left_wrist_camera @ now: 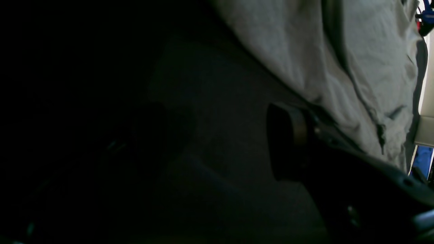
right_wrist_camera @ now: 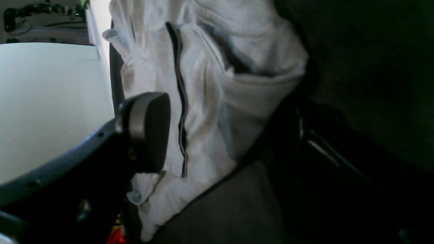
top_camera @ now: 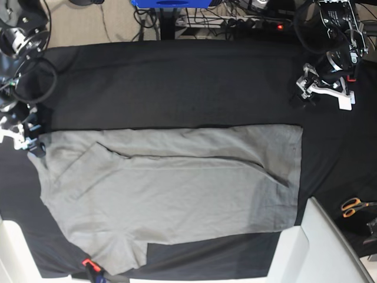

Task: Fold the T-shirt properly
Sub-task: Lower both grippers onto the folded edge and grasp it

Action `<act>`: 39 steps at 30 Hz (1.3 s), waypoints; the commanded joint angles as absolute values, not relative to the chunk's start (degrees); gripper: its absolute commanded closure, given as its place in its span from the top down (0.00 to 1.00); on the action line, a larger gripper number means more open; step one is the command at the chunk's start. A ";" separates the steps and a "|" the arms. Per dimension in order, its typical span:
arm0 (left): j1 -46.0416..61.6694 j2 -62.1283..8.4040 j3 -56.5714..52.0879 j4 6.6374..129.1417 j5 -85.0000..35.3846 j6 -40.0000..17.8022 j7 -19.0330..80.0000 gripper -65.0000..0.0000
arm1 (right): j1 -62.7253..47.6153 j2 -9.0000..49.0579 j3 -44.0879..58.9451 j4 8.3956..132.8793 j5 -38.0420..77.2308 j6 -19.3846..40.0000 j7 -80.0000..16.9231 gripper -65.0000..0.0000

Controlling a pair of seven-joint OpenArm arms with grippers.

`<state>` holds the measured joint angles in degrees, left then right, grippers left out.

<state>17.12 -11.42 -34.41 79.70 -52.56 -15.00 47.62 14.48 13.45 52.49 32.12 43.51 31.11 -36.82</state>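
Note:
The grey T-shirt (top_camera: 171,194) lies spread flat on the black table cloth (top_camera: 177,82), with a long crease running across its upper part. My right gripper (top_camera: 32,143) sits at the shirt's left edge. In the right wrist view its jaws stand open (right_wrist_camera: 223,135), one finger (right_wrist_camera: 149,132) over bunched grey fabric (right_wrist_camera: 203,101) and the other on the dark cloth. My left gripper (top_camera: 307,89) hovers over bare cloth beyond the shirt's top right corner. It is open (left_wrist_camera: 217,142), with one finger (left_wrist_camera: 288,135) showing near the shirt's edge (left_wrist_camera: 339,67).
Orange-handled scissors (top_camera: 353,206) lie at the right edge. White blocks stand at the front right (top_camera: 318,247) and front left (top_camera: 12,253). A small red and blue item (top_camera: 88,265) sits by the shirt's lower left. Cables crowd the back.

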 commanded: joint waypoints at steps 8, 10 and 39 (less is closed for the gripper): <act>16.48 -12.44 -34.51 80.57 -53.41 -15.43 47.16 0.69 | 15.25 13.85 52.26 32.31 42.42 30.46 -37.32 0.25; 16.40 -12.35 -34.51 80.48 -53.32 -15.43 47.08 0.69 | 15.08 13.76 52.53 32.31 42.68 30.46 -37.67 0.05; -2.95 -10.15 -34.77 59.74 -44.09 -15.43 40.31 0.69 | 13.85 11.65 52.53 32.22 42.68 30.46 -37.32 0.00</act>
<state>-2.39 -9.69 -34.74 59.27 -43.92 -15.42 40.29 13.58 11.84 52.64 32.29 42.39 30.85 -36.16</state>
